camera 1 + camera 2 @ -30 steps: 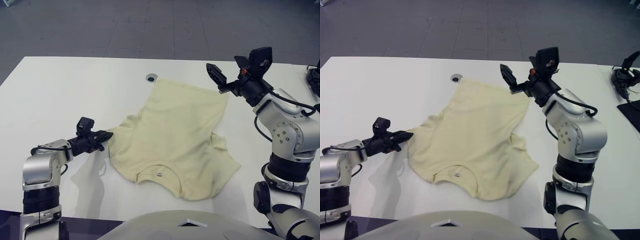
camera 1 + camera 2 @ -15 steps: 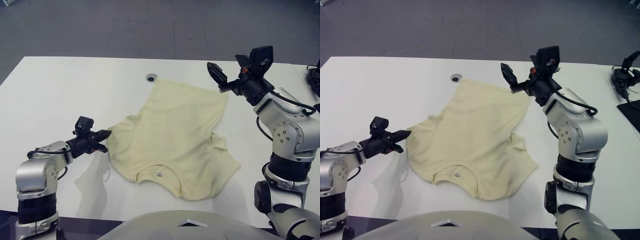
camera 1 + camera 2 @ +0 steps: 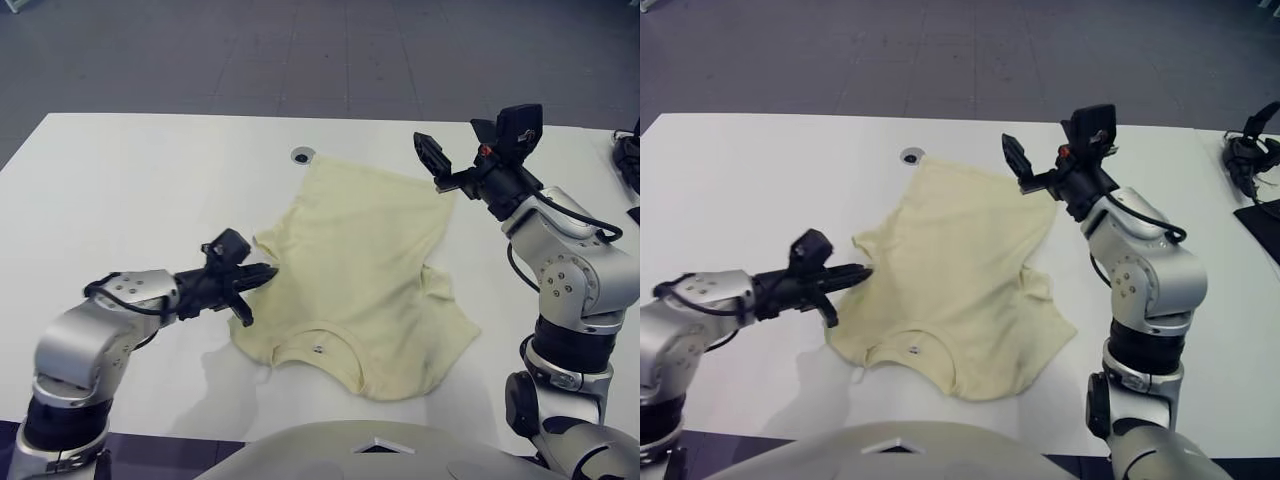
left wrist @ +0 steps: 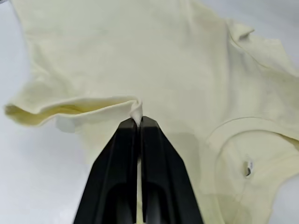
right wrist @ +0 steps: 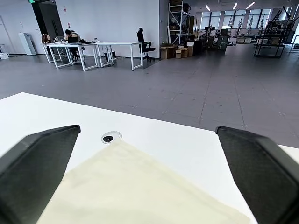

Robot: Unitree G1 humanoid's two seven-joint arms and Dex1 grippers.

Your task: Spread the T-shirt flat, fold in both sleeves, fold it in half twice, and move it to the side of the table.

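While the T-shirt [image 3: 360, 270] lies nearly flat in the middle of the white table [image 3: 120, 180], the left gripper [image 4: 138, 120] is pinched tight on its sleeve edge. The right gripper [image 3: 452, 147] hangs over the shirt's far corner, fingers wide apart.

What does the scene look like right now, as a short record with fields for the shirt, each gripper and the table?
T-shirt: pale yellow, on the table, collar toward the robot, hem on the far side, mostly flat
left-side sleeve: edge pinched by the left gripper
right-side sleeve: spread out from the body
left gripper: shut on the left-side sleeve
right gripper: open, above the hem's far right corner
table: white, with a round cable port just beyond the hem
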